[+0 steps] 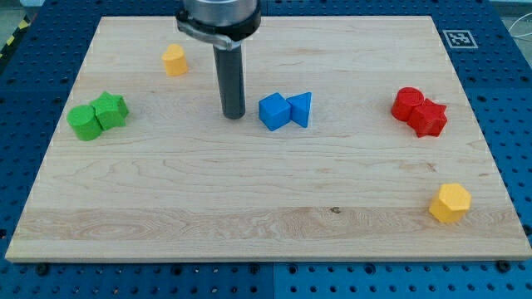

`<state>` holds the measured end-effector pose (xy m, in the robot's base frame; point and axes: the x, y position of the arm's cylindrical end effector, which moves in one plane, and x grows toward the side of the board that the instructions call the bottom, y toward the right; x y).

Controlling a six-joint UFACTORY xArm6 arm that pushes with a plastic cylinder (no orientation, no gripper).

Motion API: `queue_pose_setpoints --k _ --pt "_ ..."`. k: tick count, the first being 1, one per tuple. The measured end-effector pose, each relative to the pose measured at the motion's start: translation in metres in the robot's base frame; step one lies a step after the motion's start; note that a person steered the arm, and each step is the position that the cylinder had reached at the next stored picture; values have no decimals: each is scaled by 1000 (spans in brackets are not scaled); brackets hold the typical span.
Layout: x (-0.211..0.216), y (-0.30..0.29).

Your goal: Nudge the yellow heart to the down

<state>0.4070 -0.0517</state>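
Note:
The yellow heart [174, 60] sits near the view's top left of the wooden board [266, 216]. My tip [233, 115] rests on the board, lower than the heart and to its right, well apart from it. The tip stands just left of a blue cube [273, 110], with a small gap between them. The dark rod rises straight up from the tip to the arm's mount at the view's top.
A blue triangle [302, 109] touches the blue cube's right side. Two green blocks [84, 122] [110, 110] sit together at the left. Two red blocks [407, 104] [429, 117] sit together at the right. A yellow hexagon block [450, 203] lies at the bottom right.

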Motion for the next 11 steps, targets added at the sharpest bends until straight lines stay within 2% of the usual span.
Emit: queue_pose_setpoints --k 2,6,8,11 --pt "-55 -3" --pt "-119 -56" --pt "-127 -82" --pt "-91 -86"
